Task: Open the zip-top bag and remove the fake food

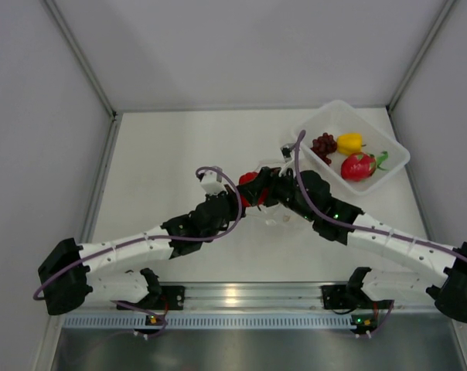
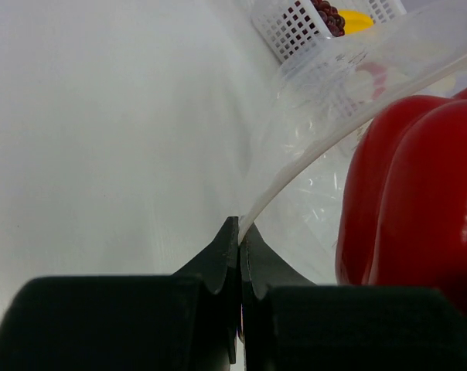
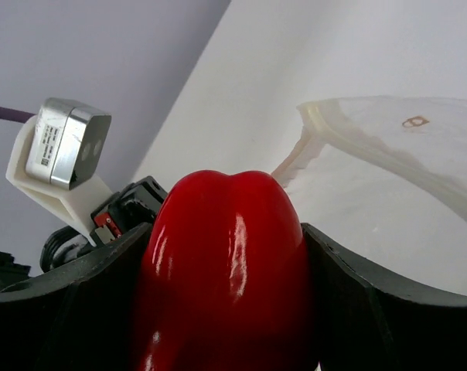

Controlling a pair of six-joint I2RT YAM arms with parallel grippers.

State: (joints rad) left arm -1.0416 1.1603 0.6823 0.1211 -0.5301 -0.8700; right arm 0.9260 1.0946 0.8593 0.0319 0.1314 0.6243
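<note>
**Status: extraction, last piece**

1. The zip-top bag [image 3: 388,154] is held up above the worktop [image 1: 172,154], just beyond the right jaws. Its mouth stands open, the zip strip curving in an arc. Condition: bag opened.
2. The left gripper [image 2: 239,232] has its jaws pressed fully together on the zip strip at one end of the mouth. From the jaw tips the strip rises up and away to the right. This grip anchors the bag.
3. The red pepper [image 3: 226,294] sits between the jaws of the right gripper [image 3: 227,232]. They are spread wide and clamp the pepper on both flanks. The pepper is at the bag's mouth, right of the left jaws. Whether it is wholly clear of the plastic cannot be determined.
4. No other piece is visible inside the bag.
5. Well beyond the right jaws and to their right is the tray [image 1: 376,129]. It holds the grape bunch [image 1: 324,144], the yellow pepper [image 1: 349,142] and the pink-red fruit [image 1: 359,166].

**Assessment:** three of four pieces are removed and the fourth is gripped. Outstanding: carry the red pepper away from the bag, presumably to the tray, and release it.
</note>
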